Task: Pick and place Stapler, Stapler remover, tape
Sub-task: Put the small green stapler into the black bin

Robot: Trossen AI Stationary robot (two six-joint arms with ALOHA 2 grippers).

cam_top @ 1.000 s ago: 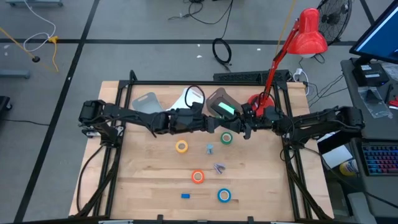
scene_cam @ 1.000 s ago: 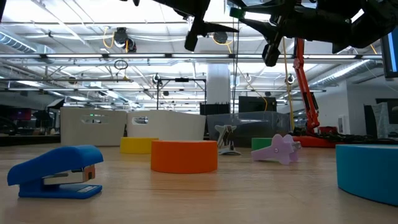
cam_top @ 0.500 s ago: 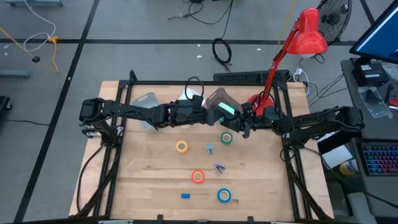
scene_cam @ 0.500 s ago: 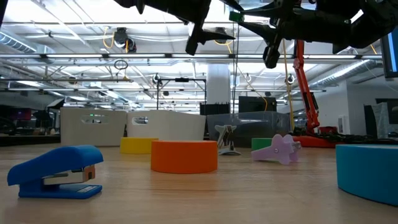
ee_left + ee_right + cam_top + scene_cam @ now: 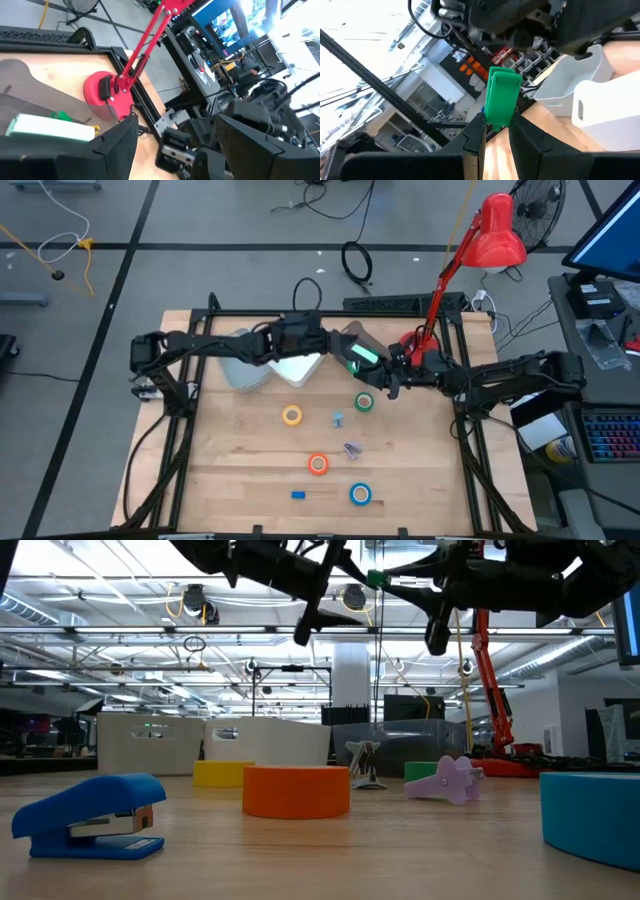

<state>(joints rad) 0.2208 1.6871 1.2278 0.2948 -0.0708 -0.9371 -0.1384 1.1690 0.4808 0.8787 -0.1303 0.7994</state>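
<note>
High view shows the right gripper (image 5: 383,377) pinching a small green plastic stapler (image 5: 364,356); lower it gently over the far clear bin (image 5: 350,340), while the left gripper (image 5: 322,346) hangs spread.

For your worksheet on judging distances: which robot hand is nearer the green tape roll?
The right hand: it hangs just beyond the green tape roll, holding a green stapler. The left hand is farther back.
</note>
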